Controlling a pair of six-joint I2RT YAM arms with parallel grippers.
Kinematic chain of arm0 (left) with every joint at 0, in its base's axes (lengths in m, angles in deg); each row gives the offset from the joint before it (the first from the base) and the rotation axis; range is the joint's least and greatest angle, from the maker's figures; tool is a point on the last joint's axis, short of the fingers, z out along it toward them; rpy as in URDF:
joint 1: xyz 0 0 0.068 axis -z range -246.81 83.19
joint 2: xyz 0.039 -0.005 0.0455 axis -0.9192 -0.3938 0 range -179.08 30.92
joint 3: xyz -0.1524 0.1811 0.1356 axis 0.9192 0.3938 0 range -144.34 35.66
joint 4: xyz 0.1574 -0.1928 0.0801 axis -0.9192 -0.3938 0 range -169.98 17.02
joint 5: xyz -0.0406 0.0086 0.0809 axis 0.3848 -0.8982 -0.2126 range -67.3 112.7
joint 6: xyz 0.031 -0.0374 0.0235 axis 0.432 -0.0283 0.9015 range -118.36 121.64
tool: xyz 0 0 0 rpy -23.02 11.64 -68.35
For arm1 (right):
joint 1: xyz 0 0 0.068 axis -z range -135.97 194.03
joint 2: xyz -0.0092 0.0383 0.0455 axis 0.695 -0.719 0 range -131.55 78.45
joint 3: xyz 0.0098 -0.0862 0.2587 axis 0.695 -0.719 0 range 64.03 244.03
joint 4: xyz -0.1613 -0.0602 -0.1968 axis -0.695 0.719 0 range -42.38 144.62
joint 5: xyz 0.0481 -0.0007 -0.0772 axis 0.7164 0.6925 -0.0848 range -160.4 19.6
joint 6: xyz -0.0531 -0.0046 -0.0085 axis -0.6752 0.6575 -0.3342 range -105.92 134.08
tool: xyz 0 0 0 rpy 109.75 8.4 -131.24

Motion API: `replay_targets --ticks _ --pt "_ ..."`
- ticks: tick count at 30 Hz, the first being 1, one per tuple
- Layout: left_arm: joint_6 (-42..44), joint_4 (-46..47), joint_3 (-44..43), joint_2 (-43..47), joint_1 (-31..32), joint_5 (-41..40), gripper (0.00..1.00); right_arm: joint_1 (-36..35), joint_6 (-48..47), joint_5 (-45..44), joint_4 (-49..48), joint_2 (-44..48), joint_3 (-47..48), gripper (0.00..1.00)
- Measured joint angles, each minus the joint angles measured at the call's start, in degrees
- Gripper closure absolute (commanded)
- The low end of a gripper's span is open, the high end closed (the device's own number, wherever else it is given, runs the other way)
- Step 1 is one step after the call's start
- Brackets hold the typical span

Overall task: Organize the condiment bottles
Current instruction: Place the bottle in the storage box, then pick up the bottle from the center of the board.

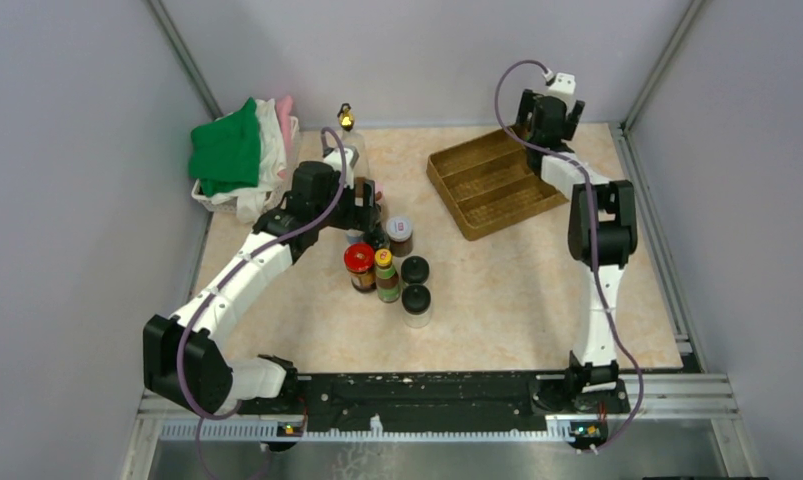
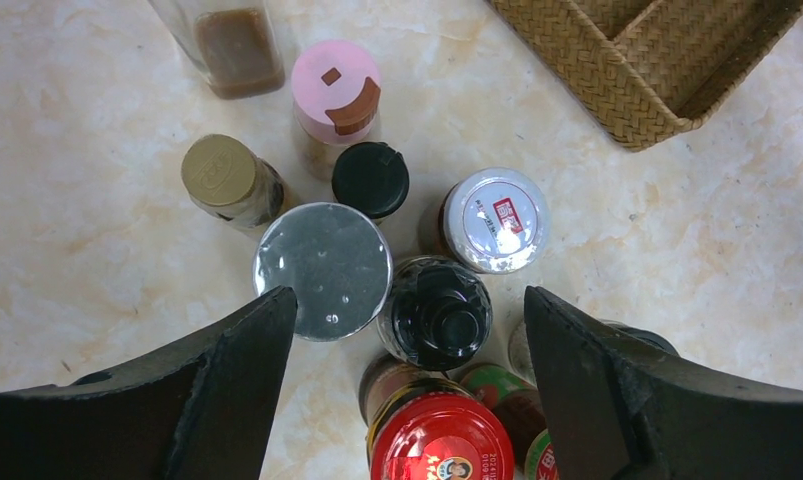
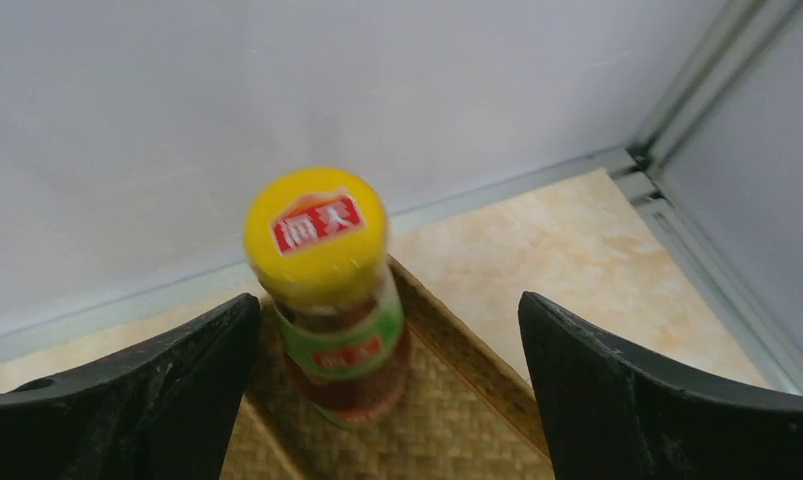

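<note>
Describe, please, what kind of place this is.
Probably a robot test cell, not a kitchen. Plain grey walls and metal framing enclose a small table. The left arm and right arm are bolted at its near edge. The bottles and tray look like staged props.

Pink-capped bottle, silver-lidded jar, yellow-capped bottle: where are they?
Pink-capped bottle [image 2: 335,88]: left wrist view, cap top.
Silver-lidded jar [image 2: 322,270]: left wrist view, lid middle.
Yellow-capped bottle [image 3: 317,235]: right wrist view, cap top.
</note>
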Motion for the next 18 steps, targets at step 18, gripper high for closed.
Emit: replay_targets --ticks 18 --pt "-4.39 0.0 5.99 9.38 0.35 2.1 0.16 -16.9 4.09 -6.23 20.22 58.73 -31.34 0.09"
